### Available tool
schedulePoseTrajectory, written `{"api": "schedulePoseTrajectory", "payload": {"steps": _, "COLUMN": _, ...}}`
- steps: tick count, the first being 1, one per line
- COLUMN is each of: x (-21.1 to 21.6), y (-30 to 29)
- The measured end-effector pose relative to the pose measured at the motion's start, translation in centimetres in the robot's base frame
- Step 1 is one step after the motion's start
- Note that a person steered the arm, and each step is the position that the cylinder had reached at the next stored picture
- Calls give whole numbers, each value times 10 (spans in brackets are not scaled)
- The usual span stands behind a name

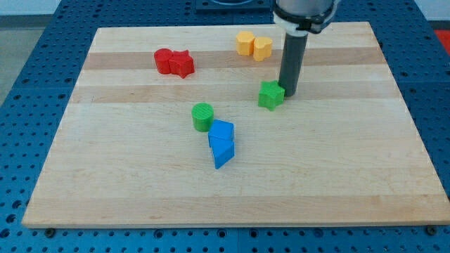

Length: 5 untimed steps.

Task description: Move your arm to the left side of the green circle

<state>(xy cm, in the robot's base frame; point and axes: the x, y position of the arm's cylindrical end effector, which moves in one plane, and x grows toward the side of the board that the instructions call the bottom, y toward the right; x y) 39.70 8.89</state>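
The wooden board point(232, 197) is lying flat on a blue pegged bench point(28, 63) and is taking up nearly all of your view. Its pale grain is running left to right.

The arm point(304, 13) is coming down from the view's top right, ending in the dark rod point(292, 62). There is no hand on this rig for you to read as apart or together — only the rod. My tip point(289, 93) is resting on the board, just at the right edge of the green star block point(271, 95), touching it or very nearly; you cannot tell which from here.

The two blue blocks point(221, 143) are sitting stacked in line near the board's middle, touching each other, the lower one coming to a wedge-like point.

The two red blocks point(174, 62) are sitting side by side, touching, toward the view's upper left.

The two yellow blocks point(254, 45) are pressing together near the top edge, just left of the rod.

The green circle point(202, 116) — the block you are after — is standing just above and left of the blue pair, touching it or almost so. It is lying well to the left of my tip and lower in the view, with the green star between them.
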Motion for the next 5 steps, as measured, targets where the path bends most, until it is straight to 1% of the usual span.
{"api": "schedulePoseTrajectory", "payload": {"steps": 1, "x": 10, "y": 2}}
{"api": "schedulePoseTrajectory", "payload": {"steps": 2, "x": -10, "y": 24}}
{"api": "schedulePoseTrajectory", "payload": {"steps": 3, "x": -37, "y": 33}}
{"api": "schedulePoseTrajectory", "payload": {"steps": 4, "x": -41, "y": 14}}
{"api": "schedulePoseTrajectory", "payload": {"steps": 5, "x": -41, "y": -31}}
